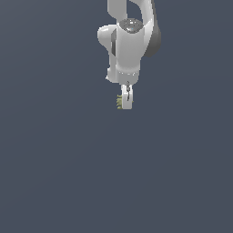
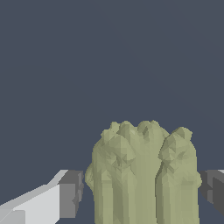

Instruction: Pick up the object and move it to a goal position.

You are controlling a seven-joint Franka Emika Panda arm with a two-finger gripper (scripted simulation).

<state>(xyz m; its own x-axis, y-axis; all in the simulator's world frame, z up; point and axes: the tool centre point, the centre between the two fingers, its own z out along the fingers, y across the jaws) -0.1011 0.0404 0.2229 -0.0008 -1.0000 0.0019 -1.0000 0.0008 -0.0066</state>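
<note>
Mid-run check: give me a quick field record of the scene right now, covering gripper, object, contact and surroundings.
gripper: pointing down, below the white arm
object: olive yellow-green lumpy item, ridged sides, between the fingers
contact: gripper looks closed on the object; a narrow gap shows at one pad in the wrist view
surroundings: plain dark grey background; no goal marker visible

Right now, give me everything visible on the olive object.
The object is a small olive yellow-green lump with ridged, columnar sides and a knobbly end, matte and faceted. It sits between the fingers of the gripper; a slight gap shows at one pad, so contact is unclear. In the exterior view only its edge shows beside the fingers.
</note>
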